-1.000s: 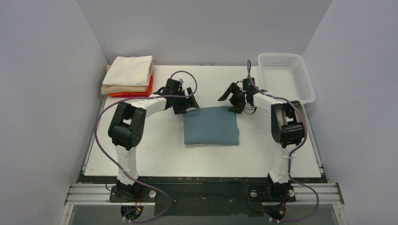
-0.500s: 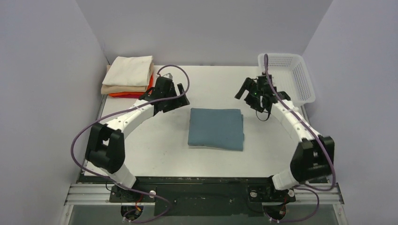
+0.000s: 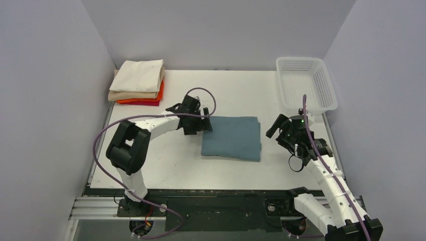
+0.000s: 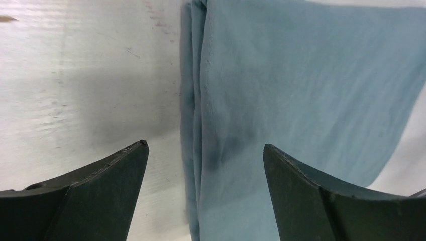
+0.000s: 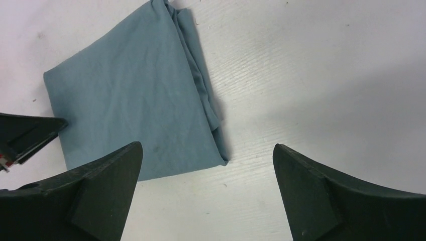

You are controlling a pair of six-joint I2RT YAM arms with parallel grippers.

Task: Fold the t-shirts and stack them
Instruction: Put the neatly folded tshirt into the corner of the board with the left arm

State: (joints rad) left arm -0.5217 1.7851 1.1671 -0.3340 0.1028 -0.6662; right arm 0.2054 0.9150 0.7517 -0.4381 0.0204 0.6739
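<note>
The teal-blue t-shirt [image 3: 231,138] lies folded into a rectangle in the middle of the bench [image 3: 166,160]. My left tool [image 3: 203,124] is at its far left corner, fingers spread. In my wrist view the layered fold edges run between them, though I cannot tell whether they touch the cloth. My right tool [image 3: 276,131] hangs just beside the shirt's right edge, spread wide and gripping nothing. My left arm bends at the elbow and reaches low toward the shirt. My right arm leans out to the right, its elbow past the bench's near corner. The stack of shirts [image 3: 138,83] sits far left, the white basket [image 3: 301,60] far right.
</note>
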